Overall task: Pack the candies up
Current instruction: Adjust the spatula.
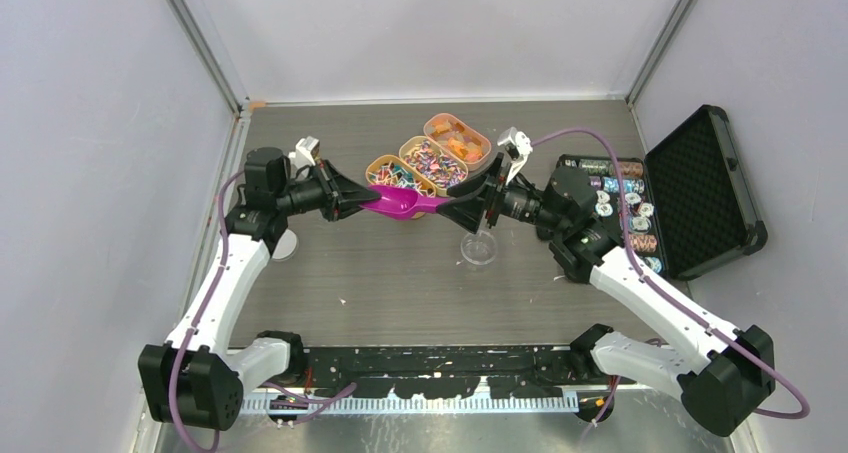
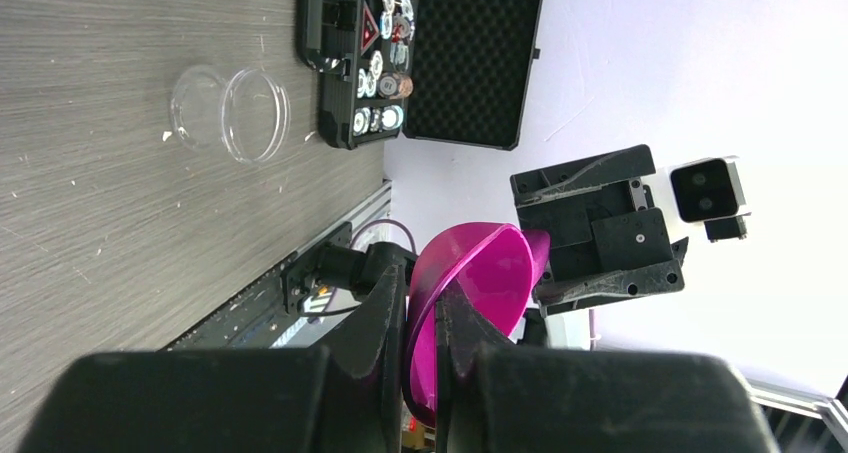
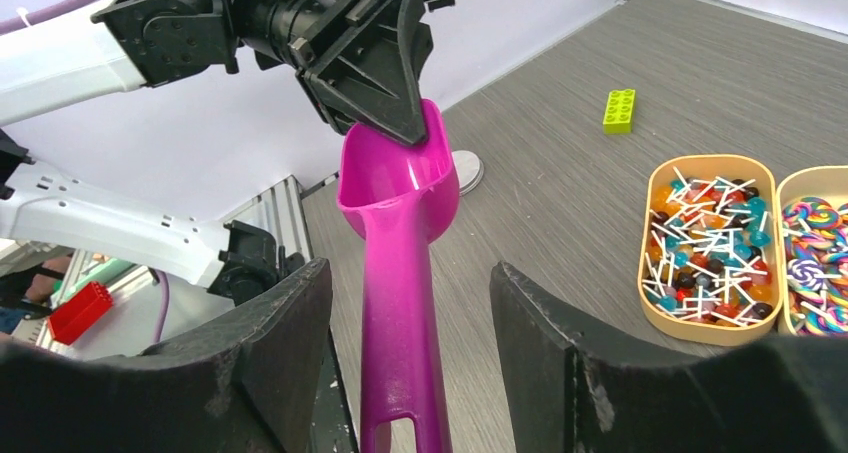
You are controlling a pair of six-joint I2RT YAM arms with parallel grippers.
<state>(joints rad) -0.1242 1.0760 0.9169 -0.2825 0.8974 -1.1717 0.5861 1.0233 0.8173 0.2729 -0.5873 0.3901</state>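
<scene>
Over the grey table (image 1: 400, 283), left pincer (image 1: 365, 201) pinches the magenta scoop (image 1: 402, 205); right pincer (image 1: 452, 201) spread around its handle.

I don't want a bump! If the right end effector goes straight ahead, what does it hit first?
Probably the bowl of the magenta plastic scoop, whose handle lies between the fingers of the right end effector; the left end effector grips it beyond.

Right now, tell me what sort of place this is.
Likely a robot lab test cell: white panels wall the table, two bolted arms meet at a magenta scoop, candy trays sit staged.
</scene>
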